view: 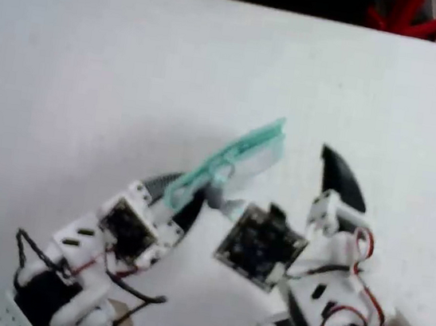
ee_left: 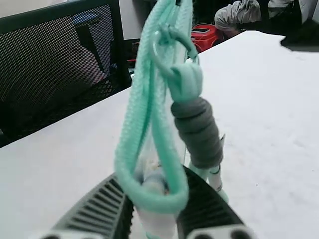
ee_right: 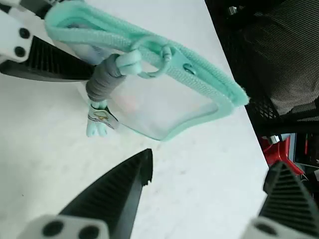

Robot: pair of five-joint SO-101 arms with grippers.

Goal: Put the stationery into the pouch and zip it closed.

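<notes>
One pouch [view: 239, 158] is held up on edge near the middle of the high view, slanted toward upper right, above the white counter [view: 95, 58]. Its lower end is clenched by the left pincer [ee_left: 154, 204], whose arm is seen at lower left. From the pouch's mint zip edge a mint pull [ee_left: 184, 82] and a grey charm [ee_left: 199, 134] are hung. The right pincer [ee_right: 212, 172] is spread wide with nothing in it, just beside the pouch, right of centre.

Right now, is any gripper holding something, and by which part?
The left gripper holds the pouch by one end of its mint-green edge. The right gripper is open and holds nothing.
</notes>
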